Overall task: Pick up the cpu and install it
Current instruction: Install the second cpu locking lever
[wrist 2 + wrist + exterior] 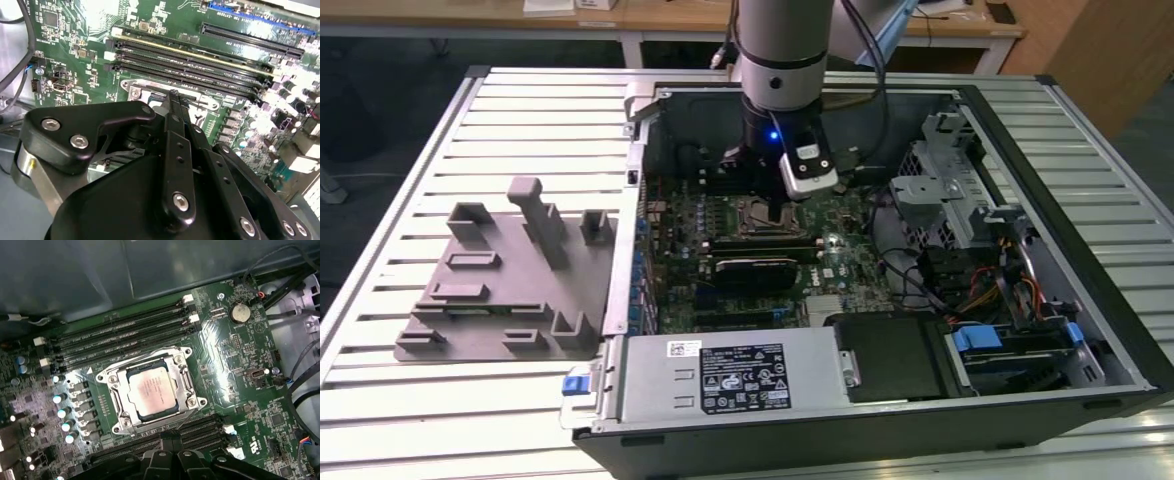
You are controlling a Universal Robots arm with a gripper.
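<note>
The cpu [152, 391] lies flat in the socket [114, 405] on the motherboard [240, 395], its silver top plate framed by the metal bracket, as the first wrist view shows. Black memory slots [125, 335] run along two sides of the socket.

In the exterior view the arm [781, 50] reaches down into the open computer case [881, 400], which lies on a slatted tabletop [534, 120]. The pincer [771, 215] hangs just above the socket area, near the middle of the board. In the second wrist view its black fingers [176, 115] stand close together, tips pointing at the socket frame — nothing shows between them, and the cpu sits apart from them in its seat. The tips are as good as touching each other.

On the exterior view's left, outside the case, a grey fixture [507, 280] rests on the tabletop. At the near edge of the case sits the power supply [727, 375].
</note>
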